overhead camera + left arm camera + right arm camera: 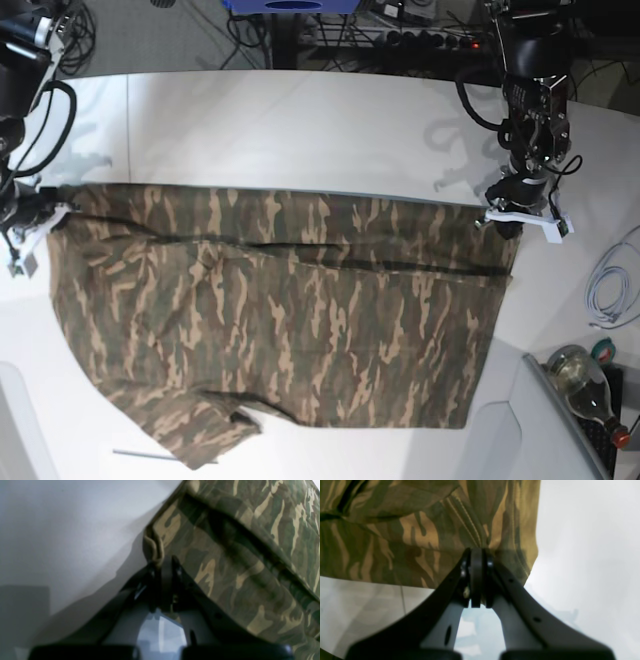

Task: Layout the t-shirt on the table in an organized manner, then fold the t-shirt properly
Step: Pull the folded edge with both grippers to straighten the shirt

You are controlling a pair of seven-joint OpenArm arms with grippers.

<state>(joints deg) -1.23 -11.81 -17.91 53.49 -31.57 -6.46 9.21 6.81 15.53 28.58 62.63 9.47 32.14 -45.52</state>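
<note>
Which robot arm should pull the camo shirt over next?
Probably both. The left gripper and right gripper are each shut on a far corner of the t-shirt, so neither is better placed.

Left arm's black two-finger gripper (165, 563) clamped shut on a bunched hem edge of the camouflage-print cloth t-shirt (280, 310); right arm's black two-finger gripper (477, 555) also pinched closed on the cloth. Both arms reach down at opposite ends, wrists angled toward the tabletop
</note>
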